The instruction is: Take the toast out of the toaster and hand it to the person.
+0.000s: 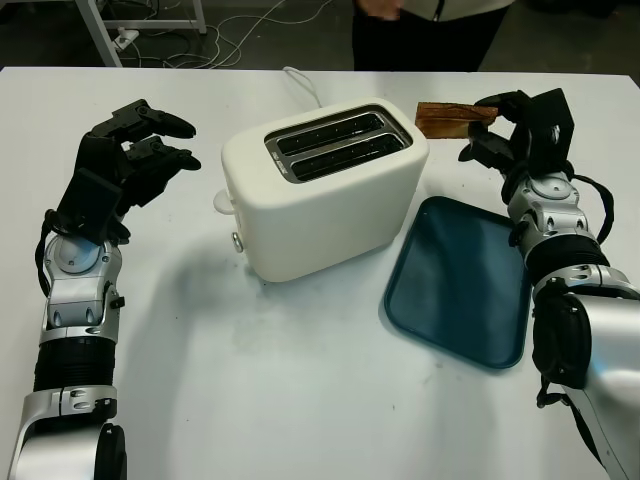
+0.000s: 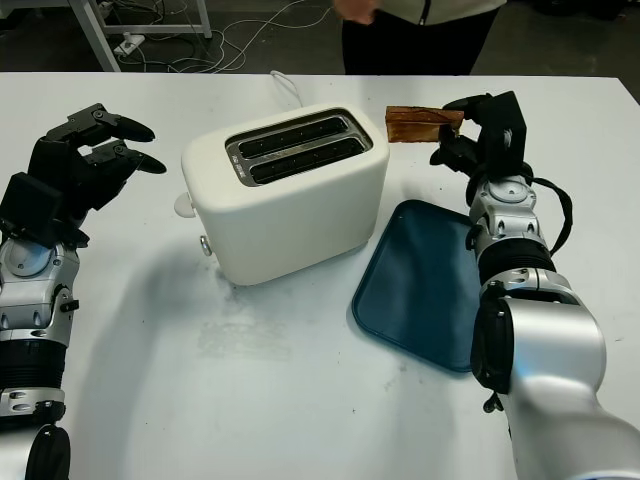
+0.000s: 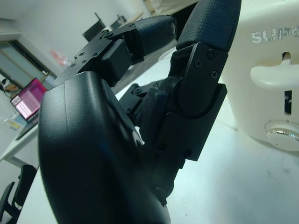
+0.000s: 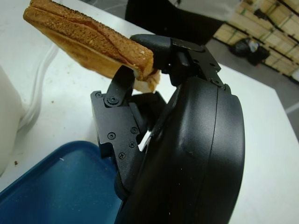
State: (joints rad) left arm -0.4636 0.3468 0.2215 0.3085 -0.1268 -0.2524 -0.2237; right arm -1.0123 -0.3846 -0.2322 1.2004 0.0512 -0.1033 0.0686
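The right hand (image 1: pixel 500 125) is holding a slice of browned toast (image 1: pixel 450 119) by one end, its fingers (image 4: pixel 149 44) pinching the crust while the rest of the slice is sticking out sideways over the tabletop (image 1: pixel 300 400), between the far corner of the cream two-slot toaster (image 1: pixel 325 185) and the hand itself. The toast is hanging clear of the toaster, above the far end of the dark blue tray (image 1: pixel 465 285), lying roughly level. Gripping only the end is leaving most of the slice free, which looks suited to a handover: a person could take the loose end without touching the robot's fingers.

Both toaster slots are looking dark and empty from above, so the extraction step appears done and the delivery is what remains. A person (image 1: pixel 425 30) in a light jacket and black trousers is standing at the far edge of the tabletop, just beyond the toast, so the hand probably needs to reach only a little farther forward. The pinch is small, so the slice could sag or break.

The left hand (image 1: pixel 135 150) is hovering to the left of the toaster, holding nothing, its fingers curled inward, apparently staying out of the way.
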